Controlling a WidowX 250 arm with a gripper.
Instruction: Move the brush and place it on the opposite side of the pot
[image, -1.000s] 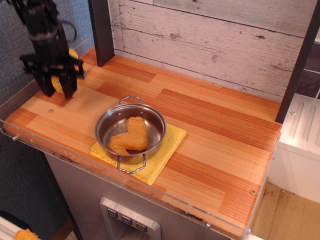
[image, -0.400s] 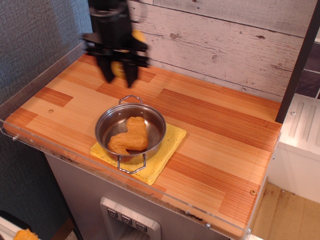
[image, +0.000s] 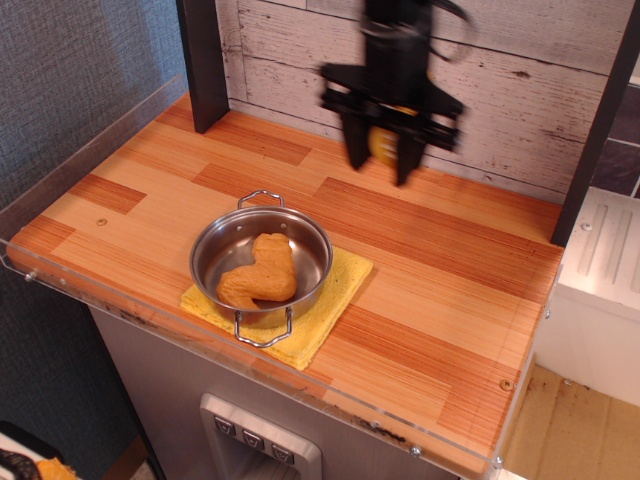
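Observation:
My black gripper (image: 383, 170) hangs in the air above the back of the counter, to the right of and behind the pot. It is shut on the yellow brush (image: 383, 145), of which only a small yellow patch shows between the fingers. The gripper is blurred by motion. The shiny steel pot (image: 222, 258) with two wire loop handles stands at the front middle of the counter on a yellow square cloth (image: 333, 295). An orange-brown lumpy food piece (image: 260, 272) lies inside the pot.
The wooden counter (image: 440, 260) has a clear plastic rim along its front and left edges. A whitewashed plank wall (image: 500, 80) stands behind it, with a dark post (image: 203, 60) at back left and another at the right.
My gripper has carried the brush from the counter's left edge, across the back behind the pot, to the pot's right rear. The pot, cloth and food have not moved.

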